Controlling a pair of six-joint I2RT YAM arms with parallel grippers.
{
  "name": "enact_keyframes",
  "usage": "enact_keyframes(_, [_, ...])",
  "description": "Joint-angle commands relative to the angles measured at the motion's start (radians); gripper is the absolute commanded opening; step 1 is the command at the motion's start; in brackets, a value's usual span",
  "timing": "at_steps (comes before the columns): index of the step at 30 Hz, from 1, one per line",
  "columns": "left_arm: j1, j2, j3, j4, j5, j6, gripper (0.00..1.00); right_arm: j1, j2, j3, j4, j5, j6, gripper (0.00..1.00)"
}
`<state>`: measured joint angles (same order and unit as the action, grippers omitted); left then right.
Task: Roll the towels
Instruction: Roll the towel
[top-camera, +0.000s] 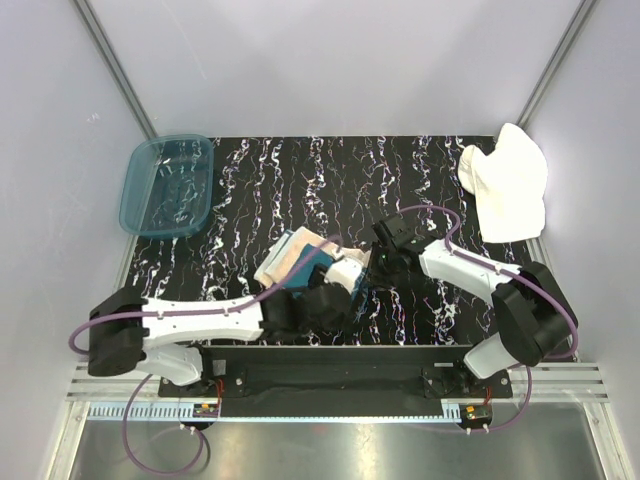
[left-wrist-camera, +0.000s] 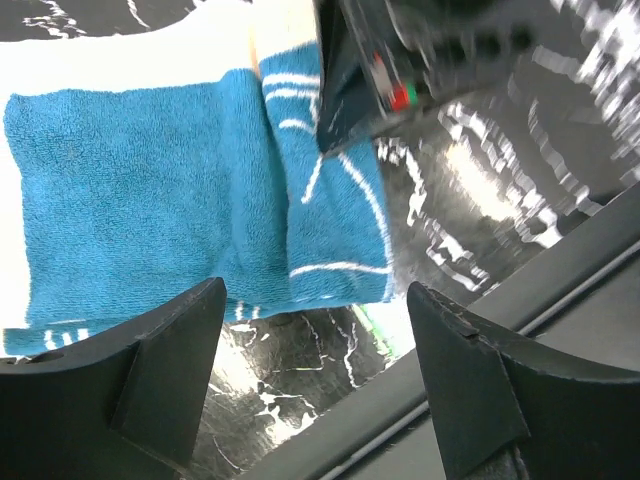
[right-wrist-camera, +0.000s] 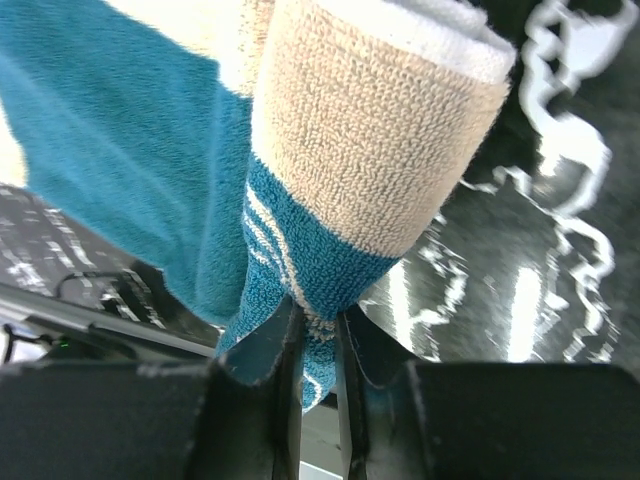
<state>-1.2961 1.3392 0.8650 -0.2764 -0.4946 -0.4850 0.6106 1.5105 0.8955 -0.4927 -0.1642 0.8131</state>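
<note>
The cream-tan towel with teal-blue print lies partly rolled at the table's near centre. My right gripper is shut on its teal edge; in the right wrist view the jaws pinch the fold under the tan roll. My left gripper is open just in front of that towel; in the left wrist view it is empty, with the towel's teal side beyond the fingertips and not touching them. The large white towel lies crumpled at the far right.
A translucent teal tub stands at the far left. The black marbled table ends in a black rail at the near edge. White walls close in on both sides.
</note>
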Motion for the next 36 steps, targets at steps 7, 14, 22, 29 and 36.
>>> enact_keyframes(7, [-0.109, 0.164, 0.095, 0.178, -0.111, 0.118, 0.79, 0.015, -0.006, 0.054, -0.133, 0.031, -0.02, 0.21])
enact_keyframes(14, [-0.158, 0.259, 0.138, 0.187, -0.119, 0.129, 0.79, 0.015, -0.006, 0.068, -0.145, 0.035, -0.018, 0.21])
enact_keyframes(22, [-0.157, 0.328, 0.094, 0.204, -0.134, 0.04, 0.78, 0.015, -0.033, 0.085, -0.181, 0.029, -0.02, 0.22])
enact_keyframes(29, [-0.155, 0.341, 0.04, 0.22, -0.139, -0.021, 0.76, 0.015, -0.053, 0.085, -0.202, 0.028, -0.019, 0.22])
enact_keyframes(36, [-0.154, 0.331, -0.012, 0.236, -0.125, -0.049, 0.67, 0.015, -0.041, 0.102, -0.207, 0.023, -0.017, 0.22])
